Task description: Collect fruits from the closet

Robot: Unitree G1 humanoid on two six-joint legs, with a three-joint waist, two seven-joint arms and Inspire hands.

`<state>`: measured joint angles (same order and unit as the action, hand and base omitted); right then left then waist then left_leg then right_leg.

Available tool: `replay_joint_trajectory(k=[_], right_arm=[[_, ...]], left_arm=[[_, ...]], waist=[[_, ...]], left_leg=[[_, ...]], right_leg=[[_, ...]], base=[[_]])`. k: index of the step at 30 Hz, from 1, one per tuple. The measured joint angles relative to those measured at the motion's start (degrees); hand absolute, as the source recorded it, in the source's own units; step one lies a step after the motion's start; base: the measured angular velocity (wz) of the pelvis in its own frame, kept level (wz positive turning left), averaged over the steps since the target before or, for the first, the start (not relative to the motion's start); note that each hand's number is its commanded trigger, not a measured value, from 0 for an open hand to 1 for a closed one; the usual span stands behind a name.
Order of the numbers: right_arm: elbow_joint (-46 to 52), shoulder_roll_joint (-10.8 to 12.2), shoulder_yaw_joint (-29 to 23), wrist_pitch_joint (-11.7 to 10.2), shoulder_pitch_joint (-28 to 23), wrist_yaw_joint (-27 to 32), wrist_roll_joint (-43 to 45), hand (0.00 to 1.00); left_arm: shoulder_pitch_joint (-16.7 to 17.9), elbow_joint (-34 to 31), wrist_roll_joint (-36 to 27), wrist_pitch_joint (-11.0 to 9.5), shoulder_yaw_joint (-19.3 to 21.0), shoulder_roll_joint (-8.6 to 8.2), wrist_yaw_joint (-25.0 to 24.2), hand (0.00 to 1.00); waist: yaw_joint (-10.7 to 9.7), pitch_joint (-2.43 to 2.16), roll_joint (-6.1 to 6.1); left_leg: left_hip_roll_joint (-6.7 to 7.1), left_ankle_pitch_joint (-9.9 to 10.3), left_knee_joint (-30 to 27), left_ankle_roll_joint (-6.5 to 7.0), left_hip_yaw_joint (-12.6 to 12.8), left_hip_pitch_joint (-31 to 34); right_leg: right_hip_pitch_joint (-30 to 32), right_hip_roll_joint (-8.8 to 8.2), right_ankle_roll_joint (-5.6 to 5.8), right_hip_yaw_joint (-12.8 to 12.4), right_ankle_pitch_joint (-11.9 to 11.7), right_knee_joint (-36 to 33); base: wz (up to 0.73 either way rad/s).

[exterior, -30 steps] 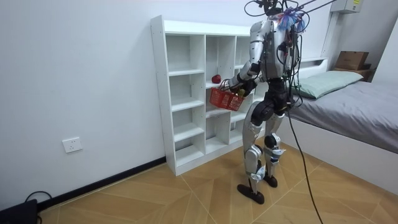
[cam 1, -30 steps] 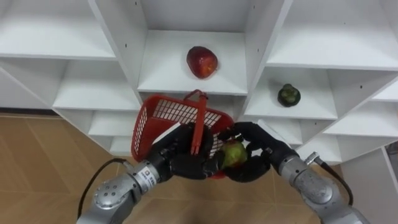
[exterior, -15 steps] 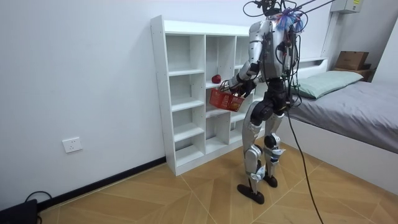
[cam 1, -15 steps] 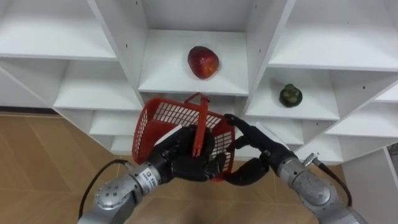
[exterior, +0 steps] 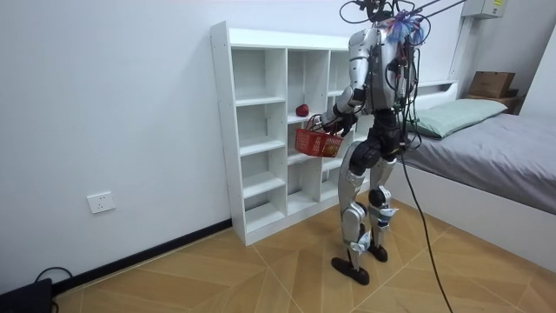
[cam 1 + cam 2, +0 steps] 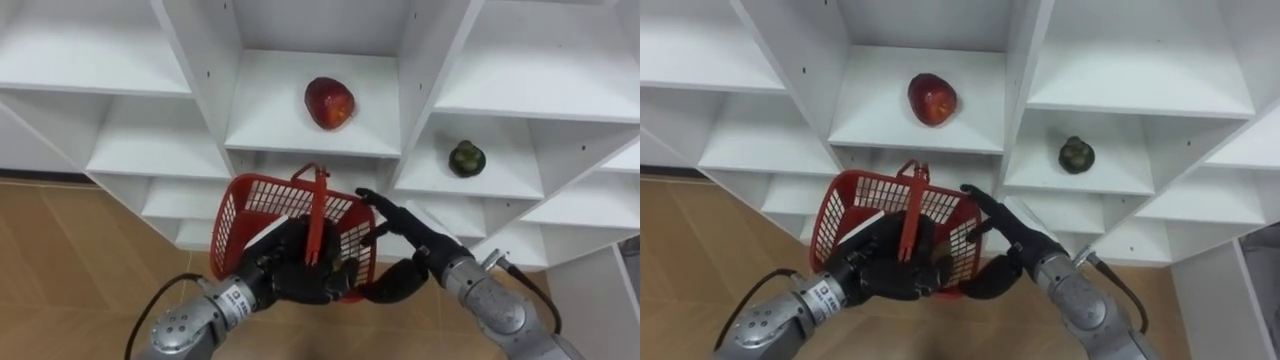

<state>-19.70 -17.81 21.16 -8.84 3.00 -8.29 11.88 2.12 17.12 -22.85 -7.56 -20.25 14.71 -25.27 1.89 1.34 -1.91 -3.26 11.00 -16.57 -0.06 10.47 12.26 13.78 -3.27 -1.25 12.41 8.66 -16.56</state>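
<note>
Red mesh basket (image 6: 250, 205) sat clamped in the left robot hand (image 6: 300, 275). Right robot hand (image 6: 412, 238) at its 3 o'clock, clasping a greenish fruit earlier, lay straight-fingered, empty.

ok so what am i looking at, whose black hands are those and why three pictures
It is a two-legged humanoid robot. Two pictures come from cameras in its head, looking down at its own hands; the third, from a camera in the room, shows it standing at a white shelf unit. Its left hand grips a red basket; its right hand is open beside the rim. On the shelves lie a red apple and a dark green fruit.
</note>
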Motion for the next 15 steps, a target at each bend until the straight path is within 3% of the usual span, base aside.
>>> replay_joint_trajectory(k=[4,9,15], right_arm=[[2.6,0.0,0.0,0.0,-0.1,0.0,0.0,0.0],[6.0,0.3,0.1,0.0,-0.5,0.0,-0.8,0.0],[8.9,0.5,0.2,0.0,-0.9,0.1,-0.7,0.0]], left_arm=[[0.3,0.5,0.0,0.0,0.4,0.32,0.0,1.0],[0.3,3.9,0.1,0.0,0.6,0.23,0.7,1.0],[0.3,6.6,0.0,0.0,1.2,0.03,2.3,1.0]], waist=[[0.1,-0.06,-0.29],[0.1,-0.68,-1.38],[0.3,-0.77,-1.54]], left_leg=[[0.03,0.0,0.3,0.0,0.2,-0.8],[-0.01,0.0,0.3,-0.01,-0.1,-1.5],[-0.01,0.0,0.3,-0.01,-0.9,-2.1]], right_leg=[[-0.7,-0.16,0.01,0.4,0.0,0.1],[-2.1,0.07,0.02,0.6,0.0,1.0],[-3.6,0.3,0.15,0.9,-0.1,1.8]], base=[[0.01],[0.04],[0.08]])
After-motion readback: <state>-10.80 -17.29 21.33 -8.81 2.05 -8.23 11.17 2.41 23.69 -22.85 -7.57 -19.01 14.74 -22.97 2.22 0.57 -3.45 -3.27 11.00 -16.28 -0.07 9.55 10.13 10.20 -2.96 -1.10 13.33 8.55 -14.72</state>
